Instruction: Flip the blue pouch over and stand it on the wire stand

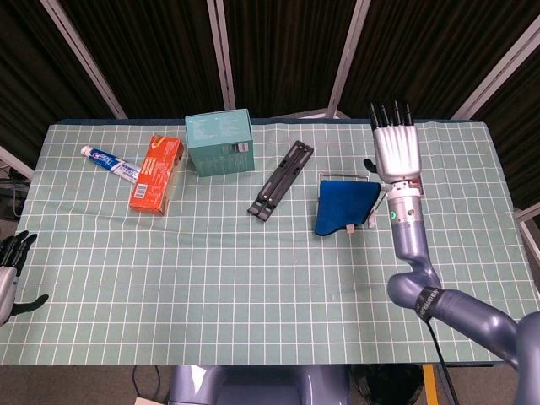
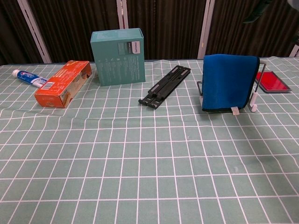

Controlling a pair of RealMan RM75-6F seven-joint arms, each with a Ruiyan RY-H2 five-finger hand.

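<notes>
The blue pouch [image 1: 342, 205] leans on the wire stand [image 1: 372, 213] right of the table's middle. In the chest view the pouch [image 2: 229, 81] stands upright across the stand [image 2: 254, 99], and its top edge droops over the wire. My right hand [image 1: 395, 150] hovers just right of the pouch with its fingers stretched out flat and apart, holding nothing and clear of the pouch. My left hand [image 1: 10, 272] hangs off the table's front left corner, holding nothing.
A black folded stand [image 1: 281, 180] lies left of the pouch. Further left are a teal box [image 1: 219, 142], an orange box [image 1: 157, 174] and a toothpaste tube [image 1: 110, 162]. A red flat item [image 2: 272, 81] lies right of the wire stand.
</notes>
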